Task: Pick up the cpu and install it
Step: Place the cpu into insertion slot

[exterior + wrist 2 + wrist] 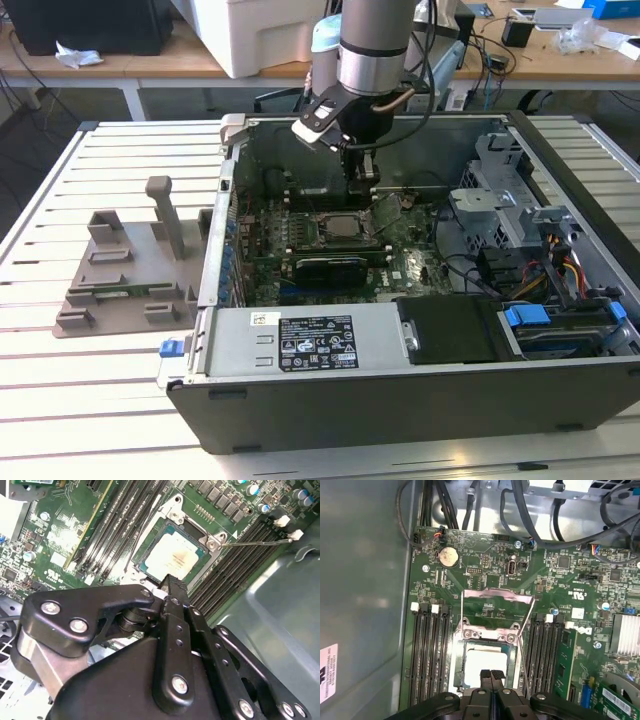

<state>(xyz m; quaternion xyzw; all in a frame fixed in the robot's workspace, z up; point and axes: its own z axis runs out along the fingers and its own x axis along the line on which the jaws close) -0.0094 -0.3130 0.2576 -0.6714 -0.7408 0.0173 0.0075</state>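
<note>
The arm reached down into the open computer case [420,400], which lay on its side on a slatted table [90,400]. In the exterior view the gripper [362,178] hung just above the socket in the middle of the green motherboard [400,262].

The cpu [171,558] sat flat inside the socket frame [150,537], silver top facing up, with a brownish smear near its middle. In the first wrist view the cpu [482,661] showed as a pale square below the raised metal load plate [498,599], which stood flipped open. The thin retention lever [255,542] was swung out to one side.

In both wrist views the 2 black fingers were pressed together at their tips, with nothing gripped between them. The closed gripper [491,674] pointed at the near edge of the chip; whether it touched the metal top could not be told.

Black memory slots [427,650] ran along both sides of the socket, and a round coin battery [447,556] sat beyond the load plate. On the exterior view's left, right beside the case, a grey plastic holder tray [130,275] rested on the table.
</note>
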